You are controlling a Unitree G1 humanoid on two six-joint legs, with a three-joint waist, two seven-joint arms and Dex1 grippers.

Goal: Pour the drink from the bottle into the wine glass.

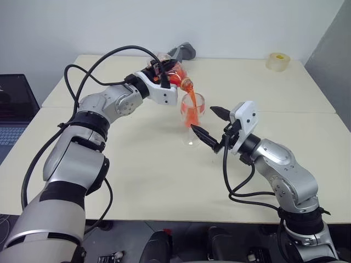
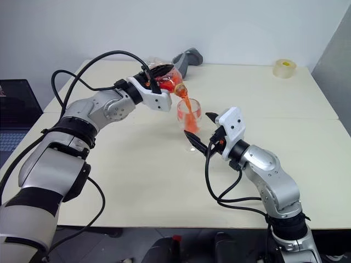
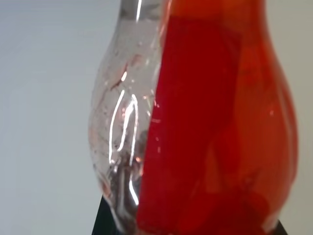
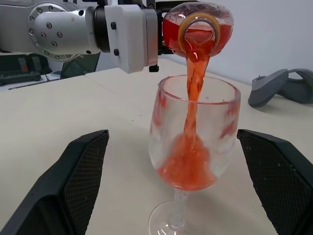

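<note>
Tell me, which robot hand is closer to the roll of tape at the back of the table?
Right. The right gripper sits open by the wine glass, nearer the tape roll in the far corner; the left gripper holds the bottle farther away.

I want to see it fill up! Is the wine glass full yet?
Not yet. The wine glass holds red drink only low in its bowl, while more streams in from the tipped bottle.

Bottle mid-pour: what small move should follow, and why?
Probably hold the tilt a little longer. The left gripper has the bottle tipped over the wine glass, the drink streams in, the bowl is under half full, and liquid remains.
</note>
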